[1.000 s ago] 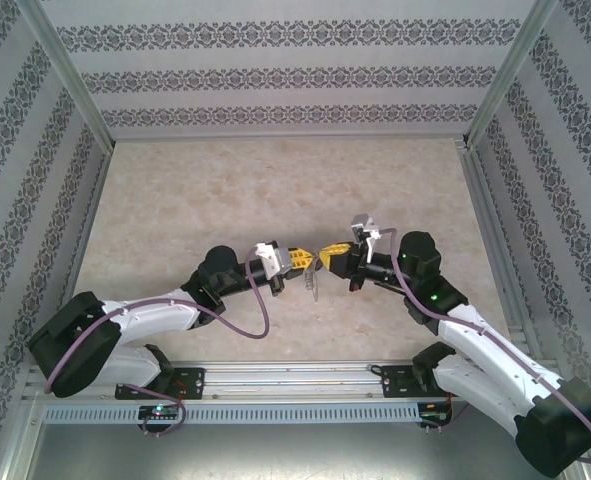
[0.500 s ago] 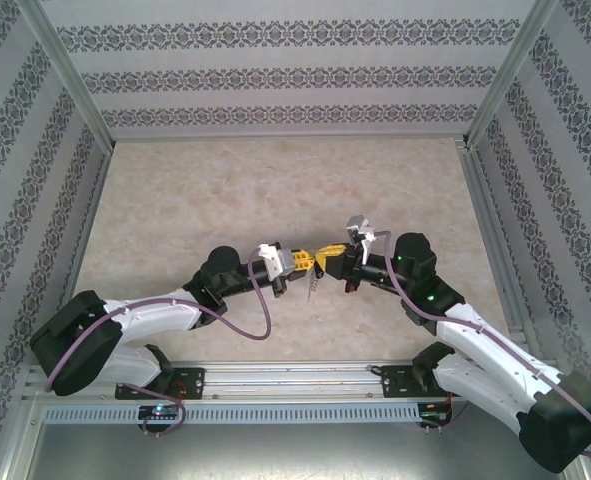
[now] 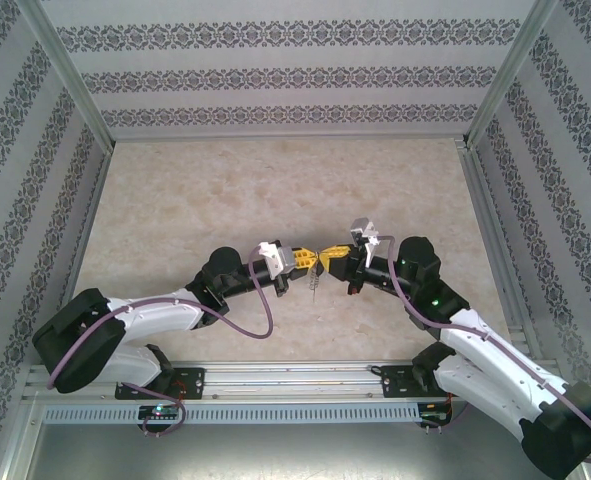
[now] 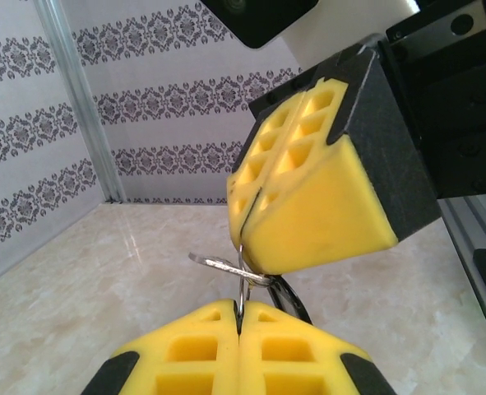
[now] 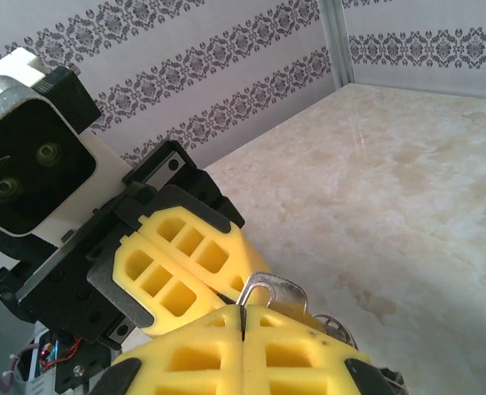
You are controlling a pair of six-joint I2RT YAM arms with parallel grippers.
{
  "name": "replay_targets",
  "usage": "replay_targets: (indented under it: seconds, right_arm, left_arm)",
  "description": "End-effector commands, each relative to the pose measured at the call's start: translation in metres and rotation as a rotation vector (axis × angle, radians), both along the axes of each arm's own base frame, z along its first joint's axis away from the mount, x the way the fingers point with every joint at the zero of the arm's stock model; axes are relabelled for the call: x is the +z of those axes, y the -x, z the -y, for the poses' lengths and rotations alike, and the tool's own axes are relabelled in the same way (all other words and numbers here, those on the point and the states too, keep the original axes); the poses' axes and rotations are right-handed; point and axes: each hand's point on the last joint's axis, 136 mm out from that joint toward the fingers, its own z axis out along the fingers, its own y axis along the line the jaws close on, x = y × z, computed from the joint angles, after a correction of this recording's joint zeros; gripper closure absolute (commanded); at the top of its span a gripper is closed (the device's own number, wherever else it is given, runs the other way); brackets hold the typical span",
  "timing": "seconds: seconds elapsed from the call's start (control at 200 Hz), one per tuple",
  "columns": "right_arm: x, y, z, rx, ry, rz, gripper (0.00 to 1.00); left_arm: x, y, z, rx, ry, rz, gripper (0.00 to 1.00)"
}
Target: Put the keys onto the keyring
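Note:
Both grippers meet tip to tip above the middle of the table. My left gripper (image 3: 312,261) (image 4: 241,311) is shut on a thin wire ring (image 4: 243,284) that runs up into the slit of the right gripper's fingers (image 4: 308,206). My right gripper (image 3: 326,257) (image 5: 241,311) is shut on the keyring (image 5: 280,288), a flat grey hooked loop, seen edge-on (image 4: 218,263) in the left wrist view. A small silvery piece (image 3: 315,285) dangles below the tips. A black curved piece (image 4: 296,300) hangs beside the ring; I cannot tell whether it is the keys.
The marble-patterned table (image 3: 275,190) is walled by patterned panels at the back and sides, with metal posts (image 3: 70,70) at the corners. An aluminium rail (image 3: 295,385) with the arm bases runs along the near edge. Purple cables loop beside both wrists.
The two grippers have drawn slightly closer, tips now touching, and the right wrist has stayed in place. Both stay shut, with the small piece still dangling below.

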Motion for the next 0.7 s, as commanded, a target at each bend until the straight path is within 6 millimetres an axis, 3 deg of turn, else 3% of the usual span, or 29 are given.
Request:
replay_targets:
  seconds: [0.0, 0.42, 0.695]
  right_arm:
    - [-0.011, 0.001, 0.000, -0.004, 0.024, -0.004, 1.00]
    - [-0.002, -0.006, -0.013, 0.005, 0.019, 0.019, 1.00]
    - [-0.020, -0.017, -0.001, -0.094, 0.073, 0.016, 1.00]
  left_arm:
    - [0.036, 0.006, 0.005, -0.027, 0.101, 0.065, 1.00]
    - [0.036, 0.011, 0.007, -0.056, 0.111, 0.065, 1.00]
    - [0.044, 0.014, 0.002, -0.050, 0.140, 0.083, 1.00]
